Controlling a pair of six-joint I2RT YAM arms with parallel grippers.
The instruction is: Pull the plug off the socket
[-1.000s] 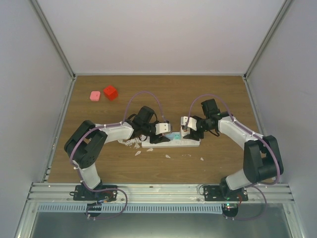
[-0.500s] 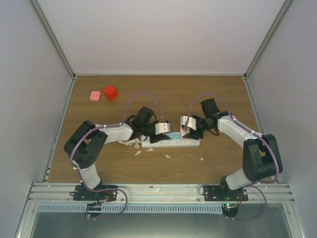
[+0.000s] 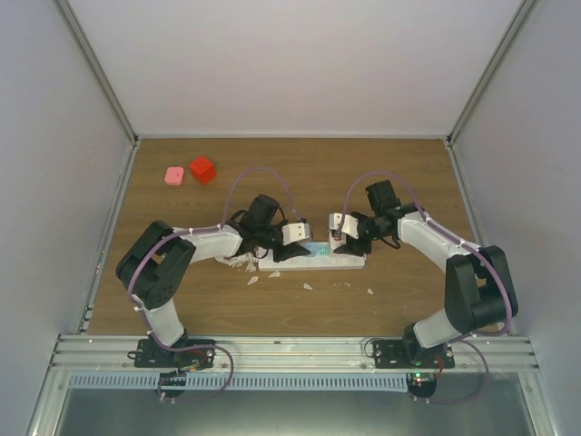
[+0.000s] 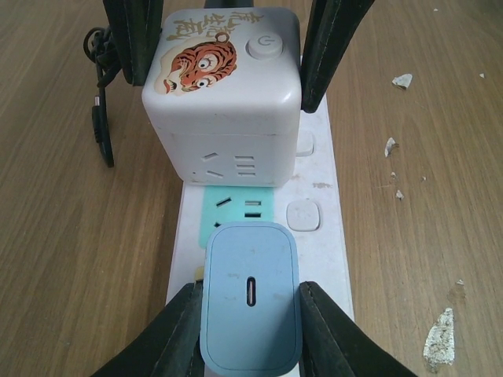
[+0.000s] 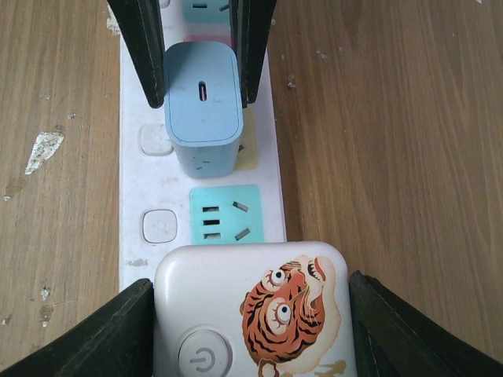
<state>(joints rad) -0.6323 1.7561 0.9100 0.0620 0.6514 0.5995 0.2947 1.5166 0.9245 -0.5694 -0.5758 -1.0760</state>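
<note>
**A:** What sits on the wooden table (image 3: 399, 173)?

**B:** The socket (image 3: 313, 262), flat on the wood between the two arms. In the top view its long axis runs left to right. Its outlet faces point up, so whatever is seated in it should come out straight upward.

**A:** And what is seated in it?

**B:** Toward the socket's right end there's a white cube adapter (image 5: 255, 314) with a tiger picture. The right gripper (image 5: 251, 283) has a finger pressed on each side of the cube. One bare green outlet (image 5: 224, 220) further left stands the blue plug (image 4: 251, 306), upright with its slot-shaped port facing up. The left gripper (image 4: 251, 292) is clamped on it, one finger on either side.

**A:** How should the pull go?

**B:** I'd lift the left arm along the plug's own axis, square to the socket's face, without rocking it along the strip. Meanwhile the right arm should bear down through the cube to keep the socket on the wood. If the strip rises with the plug, the hold-down is too weak.

**A:** Anything smaller around?

**B:** A red block (image 3: 202, 170) and a pink block (image 3: 173, 175) lie well apart from the socket, toward the far left. White chips (image 4: 402, 79) lie just beside it.
</note>
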